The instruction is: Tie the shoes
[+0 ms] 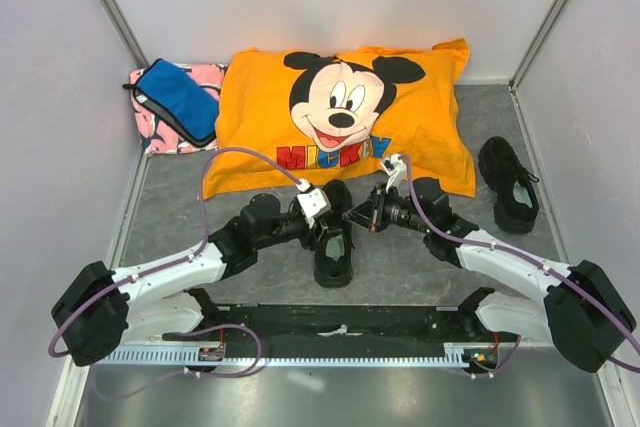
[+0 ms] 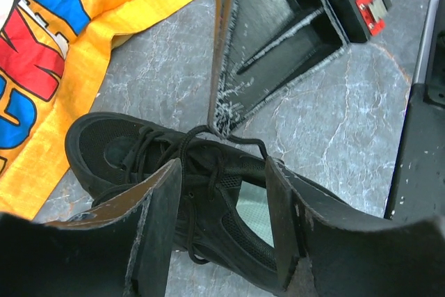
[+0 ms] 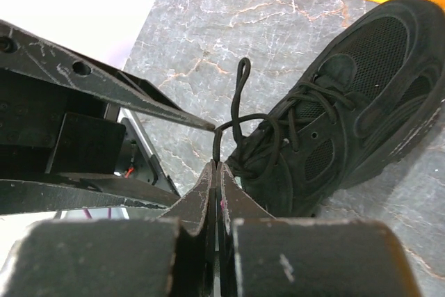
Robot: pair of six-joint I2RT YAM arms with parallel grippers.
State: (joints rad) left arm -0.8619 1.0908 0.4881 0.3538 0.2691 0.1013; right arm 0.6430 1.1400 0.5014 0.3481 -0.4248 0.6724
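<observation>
One black shoe (image 1: 333,247) lies on the grey table between my two grippers, and the other shoe (image 1: 510,185) lies far to the right. In the left wrist view my left gripper (image 2: 224,166) stands open, its fingers (image 2: 158,227) straddling the shoe (image 2: 111,147) at the laced part. My right gripper (image 3: 217,165) is shut on a thin black lace (image 3: 240,99) that loops up from the shoe (image 3: 361,116). From above, the left gripper (image 1: 328,215) and right gripper (image 1: 357,215) almost meet over the shoe's laced part.
A large orange Mickey pillow (image 1: 340,117) lies just behind the grippers. A blue pouch (image 1: 178,99) rests on a pink cloth (image 1: 158,137) at the back left. A black rail (image 1: 340,322) runs along the near edge, and white walls close in both sides.
</observation>
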